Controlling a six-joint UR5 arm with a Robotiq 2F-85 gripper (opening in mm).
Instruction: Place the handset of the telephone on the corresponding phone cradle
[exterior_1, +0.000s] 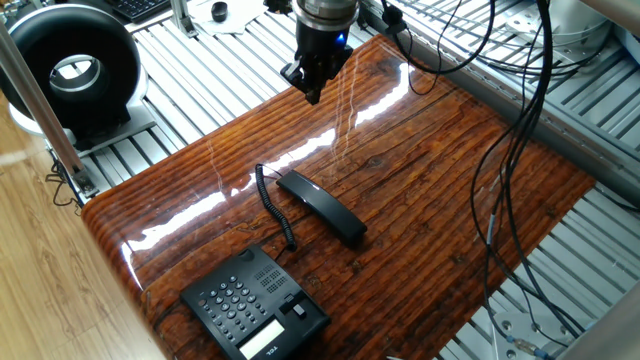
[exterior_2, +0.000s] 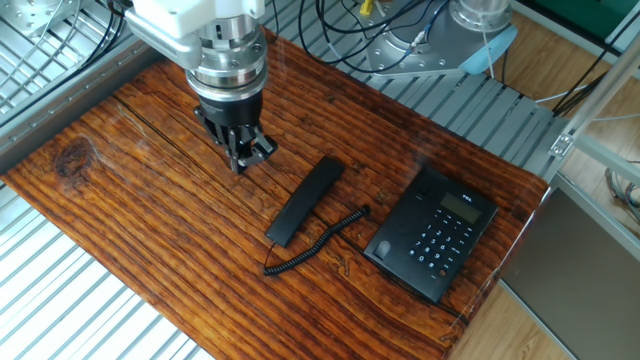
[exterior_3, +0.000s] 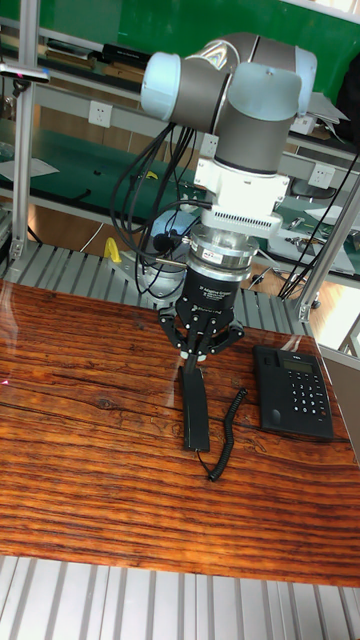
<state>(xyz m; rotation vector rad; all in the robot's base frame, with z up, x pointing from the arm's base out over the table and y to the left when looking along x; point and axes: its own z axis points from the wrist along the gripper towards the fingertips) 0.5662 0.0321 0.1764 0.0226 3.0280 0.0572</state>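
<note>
The black handset (exterior_1: 322, 208) lies flat on the wooden table, its coiled cord (exterior_1: 275, 205) trailing toward the telephone (exterior_1: 255, 305). The telephone stands at the table's edge, keypad up, and its phone cradle (exterior_1: 298, 303) alongside the keys holds nothing. My gripper (exterior_1: 310, 85) hangs fingers-down above the far part of the table, closed and holding nothing. It is short of the handset's far end and apart from it. In the other fixed view the gripper (exterior_2: 250, 155) is up-left of the handset (exterior_2: 305, 200), with the telephone (exterior_2: 432, 233) to the right. The tall fixed view puts the gripper (exterior_3: 197, 355) just behind the handset (exterior_3: 194, 410).
A big black ring-shaped device (exterior_1: 72, 70) stands off the table at the far left. Black cables (exterior_1: 520, 120) hang over the table's right side. Slatted metal framing (exterior_2: 60, 290) surrounds the wooden top, and the arm's base (exterior_2: 470, 40) is beyond the far edge.
</note>
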